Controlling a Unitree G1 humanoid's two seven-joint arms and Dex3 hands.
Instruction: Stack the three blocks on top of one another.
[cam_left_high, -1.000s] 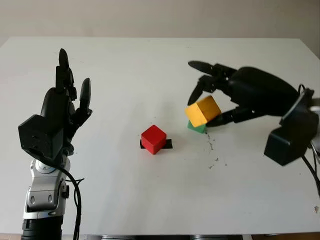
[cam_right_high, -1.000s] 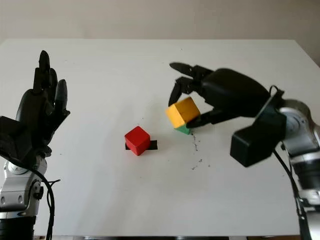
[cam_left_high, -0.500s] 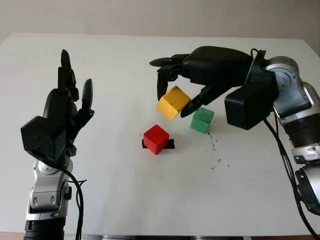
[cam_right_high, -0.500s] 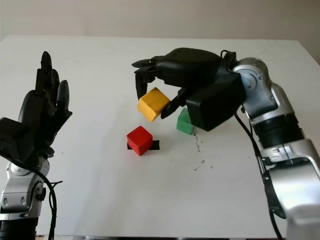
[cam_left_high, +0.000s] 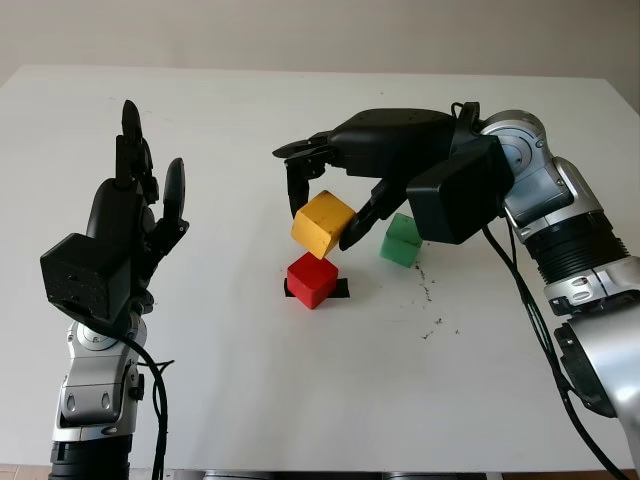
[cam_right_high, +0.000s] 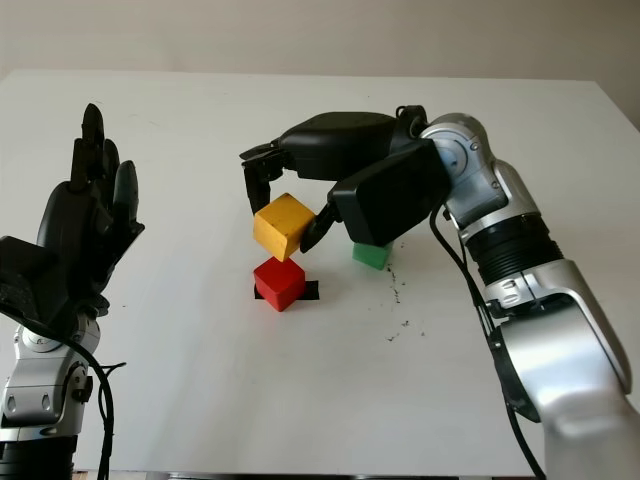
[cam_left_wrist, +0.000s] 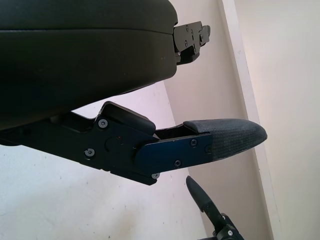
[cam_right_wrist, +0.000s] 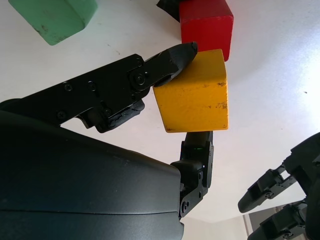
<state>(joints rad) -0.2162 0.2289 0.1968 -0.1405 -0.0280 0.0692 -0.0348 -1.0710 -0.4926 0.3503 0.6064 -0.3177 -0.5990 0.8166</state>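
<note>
One block airborne: my right hand pinches yellow block between fingers, now carried off green block to just above red block, tilted. Green sits alone on table. Left hand open, raised at left. Next I level and lower.

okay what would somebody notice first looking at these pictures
The right robot hand holds a yellow block tilted in the air just above the red block at the table's middle. A green block sits beside them, and the left robot hand is open, raised at the left.
</note>
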